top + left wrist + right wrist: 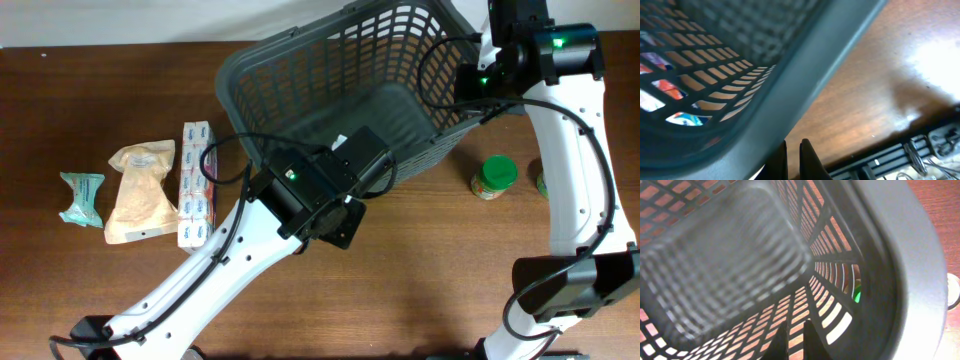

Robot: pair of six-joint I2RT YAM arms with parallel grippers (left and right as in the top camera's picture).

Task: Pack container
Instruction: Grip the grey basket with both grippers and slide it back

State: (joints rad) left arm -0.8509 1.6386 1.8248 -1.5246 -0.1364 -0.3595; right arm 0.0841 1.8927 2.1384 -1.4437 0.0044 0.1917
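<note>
The container, a dark grey lattice basket (pixel 232 100), stands at the table's back centre. My left gripper (pixel 335 200) hangs over its near rim; its wrist hides the fingers from above. In the left wrist view the fingers (pixel 793 159) are shut with a thin gap, empty, right beside the basket's rim (pixel 805 75). My right gripper (pixel 470 85) is at the basket's right end. In the right wrist view its fingers (pixel 799 340) are shut and empty, up at the basket's rim (pixel 912 255).
On the left lie a teal packet (pixel 82 197), a tan bag (pixel 140 190) and a white, red and blue box (pixel 195 183). A green-lidded jar (pixel 494 177) stands right of the basket, near my right arm. Colourful packaging (pixel 667 90) shows through the lattice.
</note>
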